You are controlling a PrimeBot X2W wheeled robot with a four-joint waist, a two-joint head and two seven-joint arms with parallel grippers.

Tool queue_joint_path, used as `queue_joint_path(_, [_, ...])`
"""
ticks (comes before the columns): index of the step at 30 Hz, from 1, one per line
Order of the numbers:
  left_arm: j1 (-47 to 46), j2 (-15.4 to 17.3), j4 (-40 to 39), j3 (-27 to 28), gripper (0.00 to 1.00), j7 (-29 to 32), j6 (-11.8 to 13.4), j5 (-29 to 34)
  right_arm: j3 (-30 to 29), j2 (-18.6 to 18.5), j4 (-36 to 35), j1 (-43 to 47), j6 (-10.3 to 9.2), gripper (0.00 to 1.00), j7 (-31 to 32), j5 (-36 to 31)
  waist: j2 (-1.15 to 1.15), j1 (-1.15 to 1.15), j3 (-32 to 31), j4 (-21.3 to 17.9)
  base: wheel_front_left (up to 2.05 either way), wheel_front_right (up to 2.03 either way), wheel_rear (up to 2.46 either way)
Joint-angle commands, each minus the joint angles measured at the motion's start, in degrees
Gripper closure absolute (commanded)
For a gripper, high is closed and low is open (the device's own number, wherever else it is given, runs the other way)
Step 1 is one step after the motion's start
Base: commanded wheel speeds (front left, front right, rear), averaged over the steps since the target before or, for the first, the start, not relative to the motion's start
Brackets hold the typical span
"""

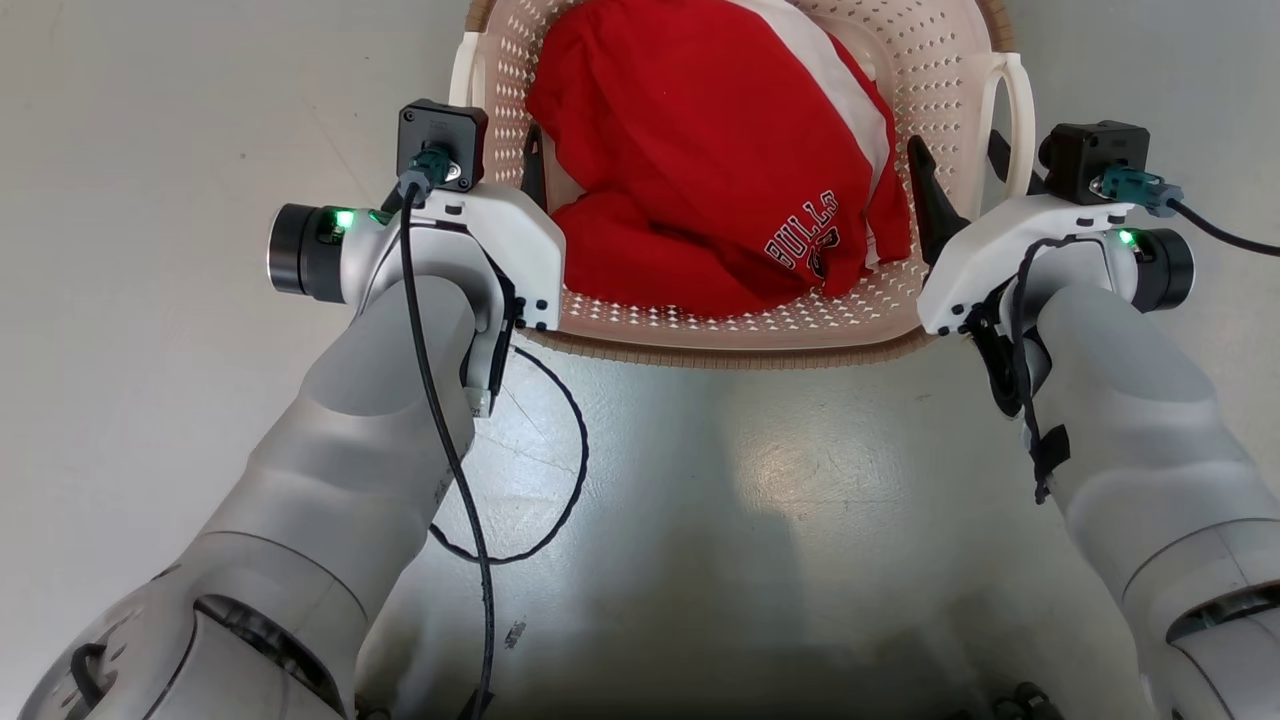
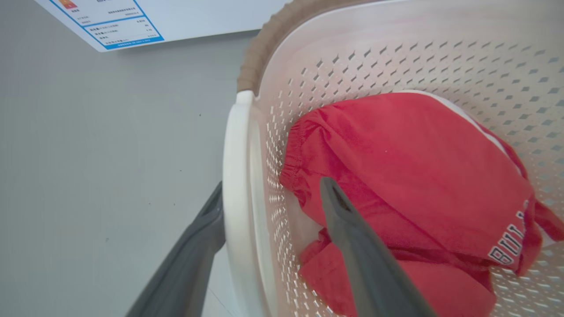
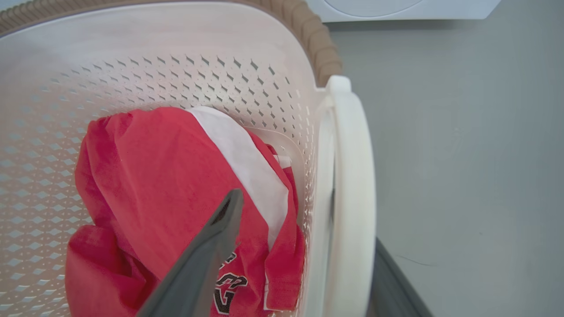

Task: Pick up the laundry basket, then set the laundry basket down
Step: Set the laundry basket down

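Gaping open, the left tool (image 2: 272,184) straddles the left handle (image 2: 235,176) of the basket (image 1: 930,80), one finger (image 2: 352,237) inside, one outside. The right tool (image 3: 306,220), open too, straddles the right handle (image 3: 354,176) likewise. Basket lies between the tools, red shirt (image 1: 700,130) inside; whether it touches the grey floor (image 1: 700,500) I cannot tell.

garment (image 1: 700,150) in laundry basket (image 1: 740,325) | left end effector (image 2: 271,187) astride left handle (image 2: 235,176) | right end effector (image 3: 308,220) astride right handle (image 3: 352,176)

Glossy grey floor (image 1: 150,100), white appliance (image 3: 396,9) beyond.
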Motion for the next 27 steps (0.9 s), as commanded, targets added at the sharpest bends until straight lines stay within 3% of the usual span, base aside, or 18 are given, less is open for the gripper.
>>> queue_joint_path(1, [0.67, 1.01, -0.83, 1.01, 0.00, -0.50, -0.22, 0.14, 0.34, 1.35, -0.58, 2.95, 0.35, 0.00, -0.61, -0.48, 0.00, 0.00, -0.12, 0.02, 0.00, 0.00, 0.00])
queue_joint_path(10, [1.84, 1.01, -1.72, 3.35, 0.00, -0.50, -0.44, 1.32, -2.36, 1.36, -3.35, 3.78, 0.35, 0.00, -0.61, -3.05, 0.00, 0.00, -1.64, -0.04, 0.00, 0.00, 0.00])
queue_joint_path(20, [2.29, 1.28, -1.35, 8.42, 0.00, -0.50, -2.63, 4.61, -4.85, 1.36, -9.49, 6.00, 0.35, 0.00, -0.61, -5.35, 0.00, 0.00, -5.49, -0.41, 0.00, 0.00, 0.00])
queue_joint_path(27, [5.37, 1.09, -1.66, 10.90, 0.00, -0.50, -3.78, 7.15, -5.49, 1.36, -8.32, 8.10, 0.35, 0.00, -0.61, -5.84, 0.00, 0.00, -9.21, -0.38, 0.00, 0.00, 0.00])
